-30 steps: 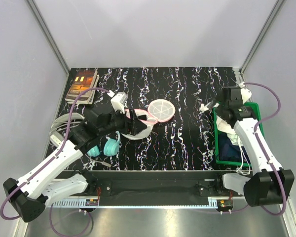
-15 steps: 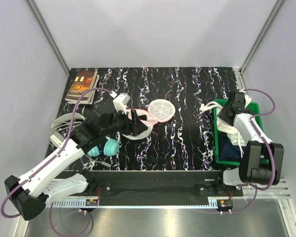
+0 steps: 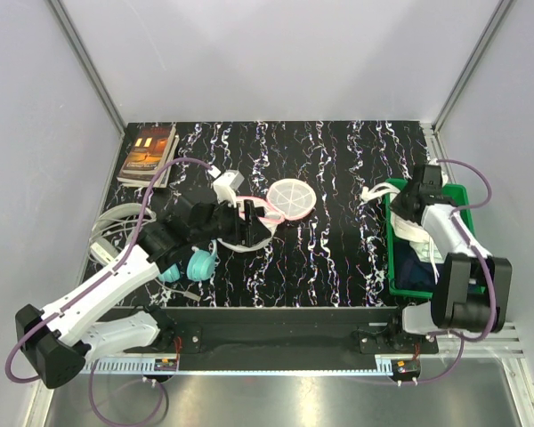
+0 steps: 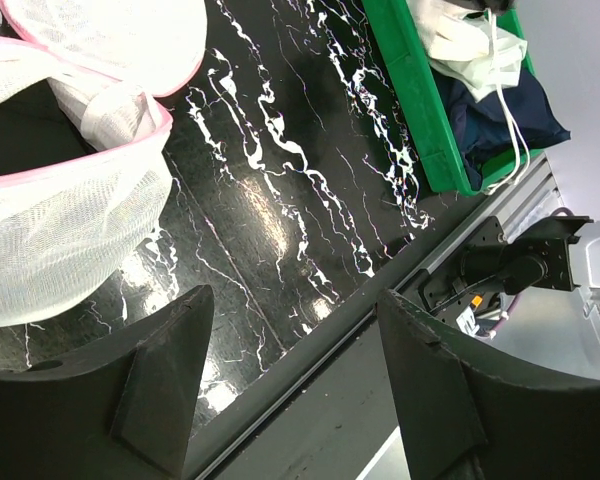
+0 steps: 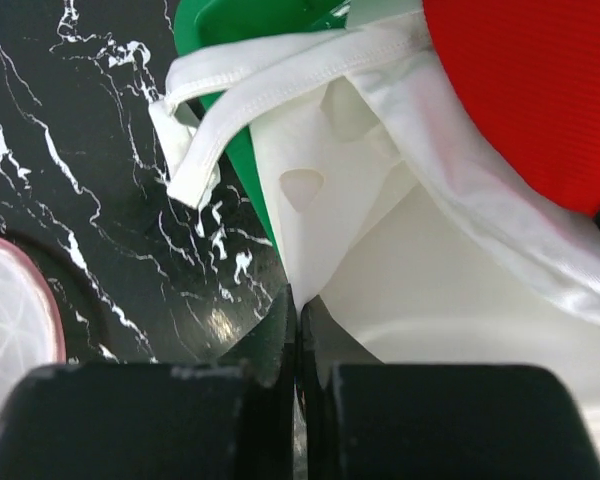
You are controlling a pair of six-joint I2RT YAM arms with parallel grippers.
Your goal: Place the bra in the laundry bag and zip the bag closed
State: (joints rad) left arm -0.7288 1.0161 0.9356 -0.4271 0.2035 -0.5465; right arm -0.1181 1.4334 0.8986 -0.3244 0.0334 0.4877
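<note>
Right hand [image 5: 296, 305] has just dropped from above the bin [image 4: 425, 120] onto the clothes and gone from wide open to fully shut. Its tips sit at the edge of the white cloth [image 5: 380, 250], with the red cloth [image 5: 540, 90] beside it. Some white fabric is pinched.

The bra is not plainly in that hand. Some dark cloth [image 4: 515, 110] lies deeper in the bin, under the white; likely the bra, not certain.

Left hand [image 4: 292, 300]: it has barely shifted, jaws wide with nothing between them, hovering just beside the bag [image 4: 70, 230]. The bag lies open on the worktop [image 3: 338, 160], both halves splayed. Something black is already in it, zip undone.
</note>
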